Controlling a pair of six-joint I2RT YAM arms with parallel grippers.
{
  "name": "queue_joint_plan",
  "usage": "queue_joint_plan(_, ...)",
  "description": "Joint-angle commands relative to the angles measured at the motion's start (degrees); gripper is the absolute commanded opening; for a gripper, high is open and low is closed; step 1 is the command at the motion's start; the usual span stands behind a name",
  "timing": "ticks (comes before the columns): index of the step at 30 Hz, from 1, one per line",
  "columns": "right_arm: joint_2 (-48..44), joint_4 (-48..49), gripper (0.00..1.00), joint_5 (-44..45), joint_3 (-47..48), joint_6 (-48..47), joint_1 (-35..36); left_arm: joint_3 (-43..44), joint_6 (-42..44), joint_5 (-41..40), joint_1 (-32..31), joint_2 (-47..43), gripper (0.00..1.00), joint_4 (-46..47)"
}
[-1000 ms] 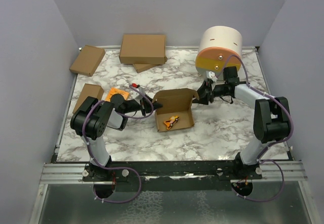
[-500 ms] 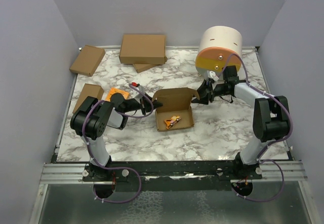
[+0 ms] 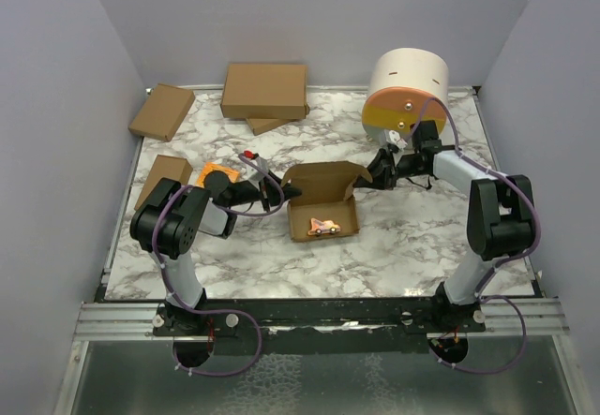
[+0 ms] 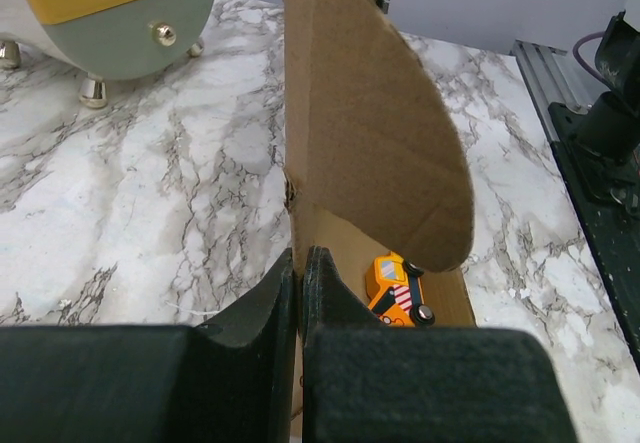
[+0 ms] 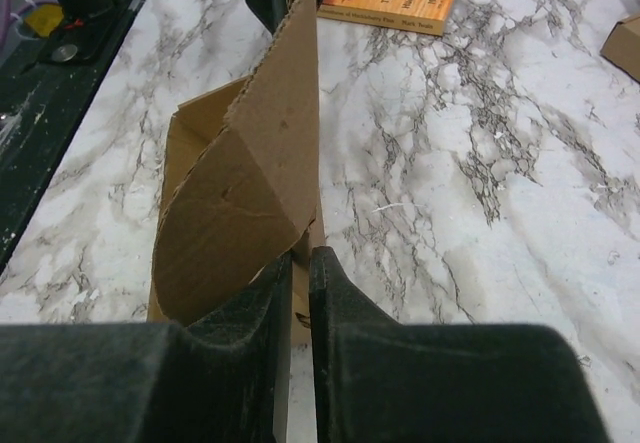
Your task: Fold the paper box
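The paper box (image 3: 323, 200) is an open brown carton in the middle of the table, lid flap raised at the back, with an orange toy car (image 3: 324, 227) inside. My left gripper (image 3: 284, 192) is shut on the left edge of the box's raised lid; in the left wrist view (image 4: 300, 263) the cardboard stands between its fingers and the toy car (image 4: 398, 291) shows beyond. My right gripper (image 3: 367, 181) is shut on the box's right side flap; in the right wrist view (image 5: 300, 263) the flap (image 5: 250, 173) rises from between its fingers.
A white and orange cylinder on metal feet (image 3: 407, 92) stands behind the right arm. An orange printed booklet (image 3: 212, 172) lies behind the left gripper. Larger brown cartons (image 3: 264, 92) and smaller ones (image 3: 162, 111) (image 3: 162, 177) lie at the back left.
The box has stayed in place with both grippers holding it. The toy car has shifted inside it and now lies more level.
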Motion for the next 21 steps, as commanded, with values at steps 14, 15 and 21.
queue_joint_plan(14,3.89,-15.62,0.19,-5.71,6.68,-14.58,3.53,2.49,-0.91,2.58,-1.29,-0.17,0.00,14.19)
queue_joint_plan(15,3.52,-14.11,0.19,-5.44,6.20,-12.62,3.71,2.48,-0.93,2.58,-1.30,-0.10,0.00,14.19)
queue_joint_plan(21,2.05,-8.39,0.02,-3.96,4.11,-8.20,4.22,2.83,-0.93,2.67,-1.29,0.45,0.00,14.14)
